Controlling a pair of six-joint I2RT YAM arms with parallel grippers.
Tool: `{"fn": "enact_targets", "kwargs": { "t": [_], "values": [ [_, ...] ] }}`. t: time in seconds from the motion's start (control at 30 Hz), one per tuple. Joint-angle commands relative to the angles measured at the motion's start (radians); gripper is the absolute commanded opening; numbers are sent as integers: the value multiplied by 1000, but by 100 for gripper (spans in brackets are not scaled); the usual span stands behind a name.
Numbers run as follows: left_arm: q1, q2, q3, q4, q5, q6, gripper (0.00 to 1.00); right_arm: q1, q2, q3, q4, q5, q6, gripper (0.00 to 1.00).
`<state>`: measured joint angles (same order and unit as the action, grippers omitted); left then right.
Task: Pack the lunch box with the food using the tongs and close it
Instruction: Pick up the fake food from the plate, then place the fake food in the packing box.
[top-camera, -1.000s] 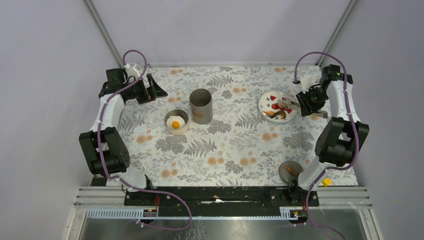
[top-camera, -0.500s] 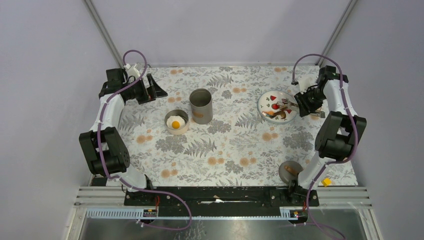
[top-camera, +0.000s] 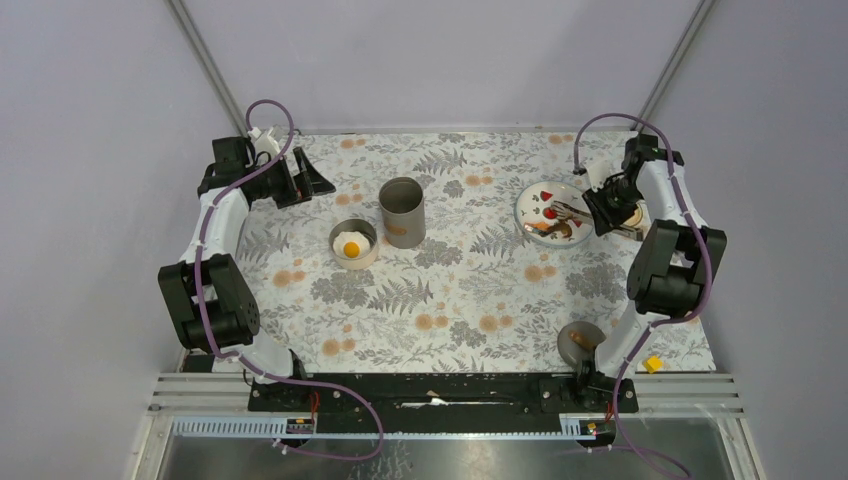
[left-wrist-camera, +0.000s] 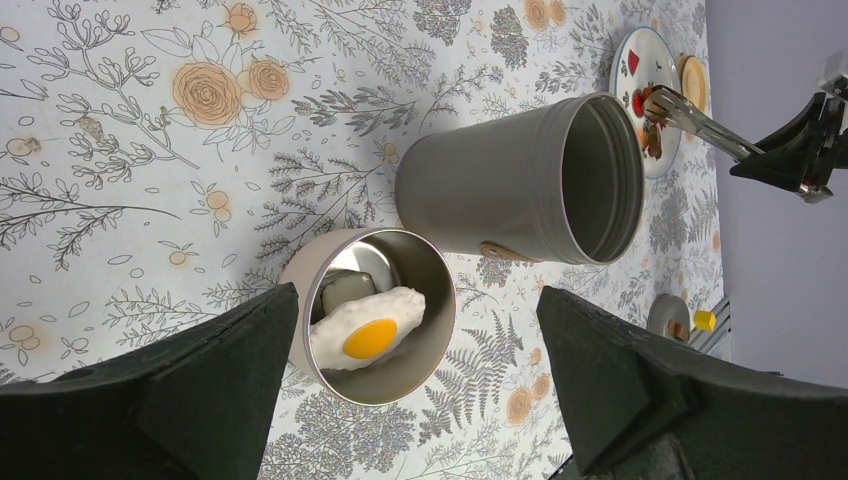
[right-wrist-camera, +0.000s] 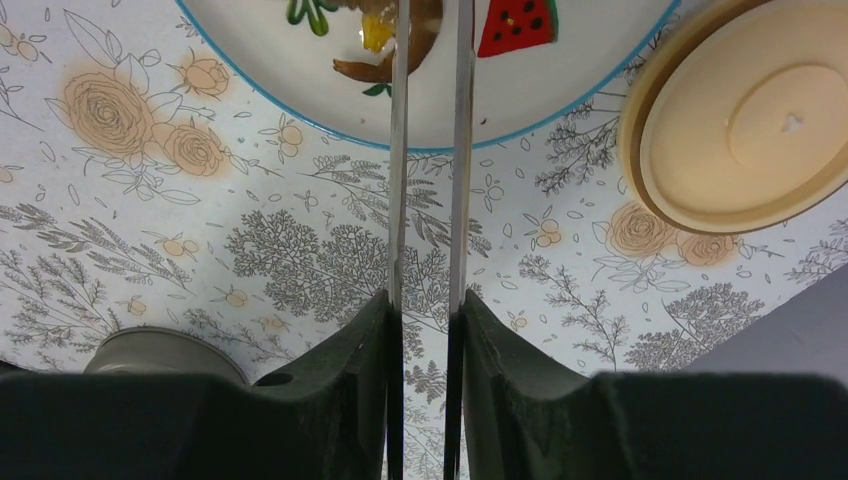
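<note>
- Two things have just changed on the right. Your right gripper (right-wrist-camera: 425, 300) has slid a bit closer to the plate (right-wrist-camera: 560, 80), and it has squeezed in tighter.
- Its fingers (right-wrist-camera: 350, 350) pinch the tongs (right-wrist-camera: 398, 180). The two thin arms now sit close together, and they reach out over the brown piece (right-wrist-camera: 422, 25) on the plate.
- I think this means you are grabbing the round red piece right now. I cannot tell if the tips hold it yet.
- One red piece (right-wrist-camera: 517, 20) lies on the plate too, just beside the tongs.
- The egg (left-wrist-camera: 365, 335) already lies in the cup (left-wrist-camera: 425, 280), well apart from the plate. The tall can (left-wrist-camera: 480, 200) stands open just beside the cup.
- So the egg looks packed. The plate pieces must still go over, and nothing is closed yet.
- The tan lid (right-wrist-camera: 740, 110) lies just beside the plate.
- Your left gripper (left-wrist-camera: 417, 295) is spread wide and holds nothing. It sits where it was a second ago, and so do the cup, the can and the egg.
</note>
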<state>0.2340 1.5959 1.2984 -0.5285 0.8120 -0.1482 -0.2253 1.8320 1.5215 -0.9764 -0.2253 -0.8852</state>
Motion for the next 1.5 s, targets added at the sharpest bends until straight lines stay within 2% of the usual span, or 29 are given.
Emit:
{"fn": "enact_targets", "kwargs": {
  "t": [0.0, 0.13, 0.3, 0.43, 0.63, 0.9, 1.17, 1.47],
  "values": [
    [5, -19, -2, 38, 26, 6, 99, 15, -22, 31, -14, 10, 7, 30],
    [4, -17, -2, 38, 28, 3, 99, 14, -30, 121, -81, -42, 11, 25],
    [5, -13, 4, 38, 31, -3, 99, 17, -39, 261, -158, -123, 43, 25],
    [5, -10, 5, 38, 32, -4, 99, 70, -40, 381, -225, -169, 78, 24],
    [5, -4, 1, 38, 26, -5, 99, 285, -22, 569, -270, -212, 166, 24],
    [5, -21, -5, 38, 11, 2, 99, 576, 88, 792, -297, -253, 281, 24],
    [5, -21, -7, 38, 12, 2, 99, 747, 159, 808, -287, -192, 290, 25],
    [5, -12, -7, 38, 17, 2, 99, 777, 205, 762, -264, -189, 291, 25]
  ]
}}
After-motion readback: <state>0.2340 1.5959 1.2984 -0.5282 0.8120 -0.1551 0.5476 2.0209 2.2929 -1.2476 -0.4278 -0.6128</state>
